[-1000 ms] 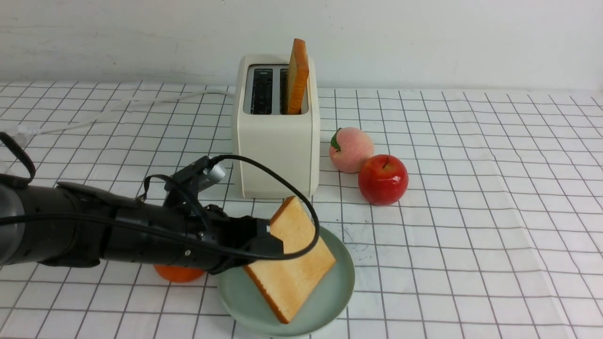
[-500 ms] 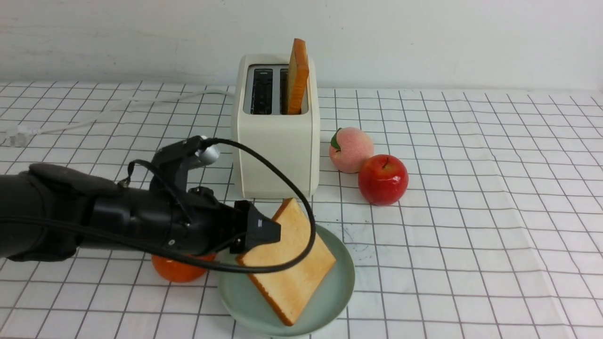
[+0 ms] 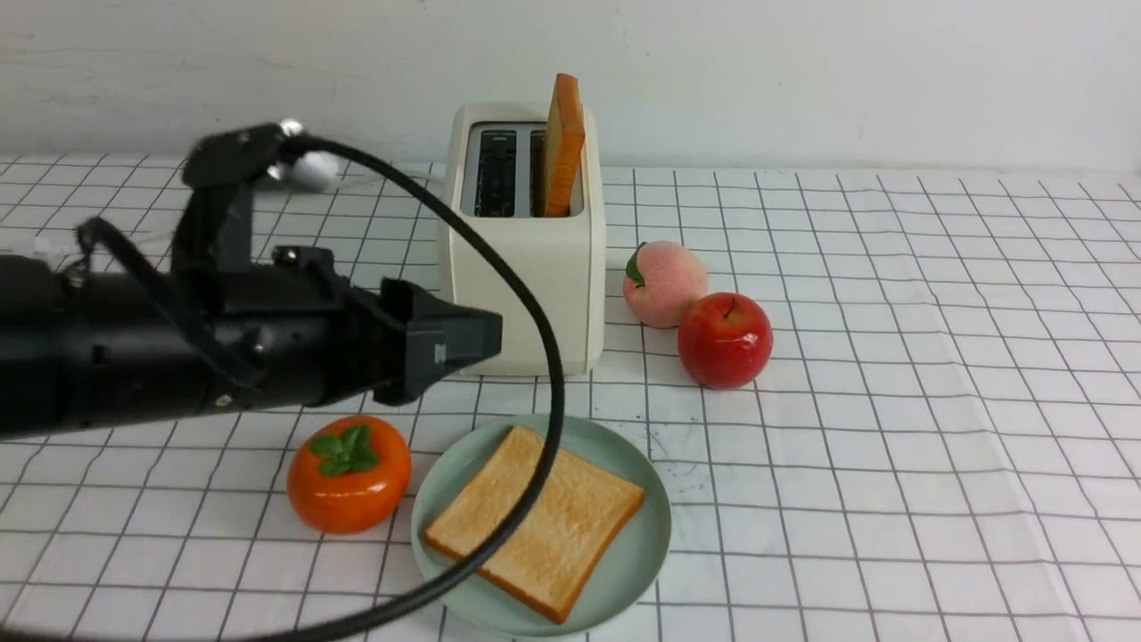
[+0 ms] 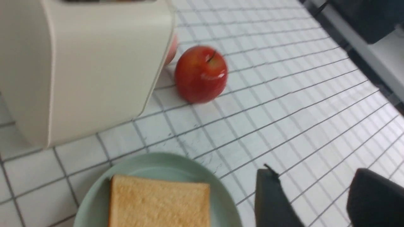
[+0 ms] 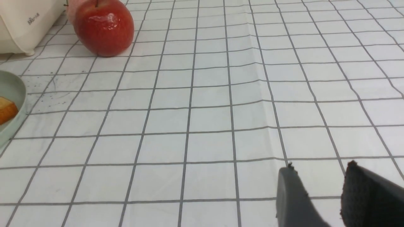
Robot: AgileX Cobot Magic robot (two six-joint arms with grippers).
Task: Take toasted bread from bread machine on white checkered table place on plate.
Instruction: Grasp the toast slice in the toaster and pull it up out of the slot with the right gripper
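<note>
Where the white checkered table [image 3: 891,446] comes nearest you, the plate [image 3: 644,546] sits flat. One slice of toasted bread [image 3: 584,526] lies face up inside its rim, one corner toward the near edge. Just left of the plate stands an orange persimmon [image 3: 349,477] with a green leaf cap; whether it touches the rim you cannot tell. Your left gripper [image 3: 488,337] hovers above and behind the persimmon, roughly level and aimed toward the front of the bread machine [image 3: 526,285]. In the left wrist view its fingers [image 4: 271,201] stand well apart with cloth showing in the gap, nothing held. A black cable [image 3: 555,383] loops from that arm down across the plate in the front view. Your right gripper [image 5: 331,201] shows only in its own wrist view, low over the cloth and well apart from the plate, its fingers parted by a narrower gap with nothing between them. The bread machine stands behind the plate, not touching it. A second slice [image 3: 563,143] stands upright in its right-hand slot, upper half showing. To its right a red apple [image 3: 724,341] rests against a peach [image 3: 664,283] just behind it.
</note>
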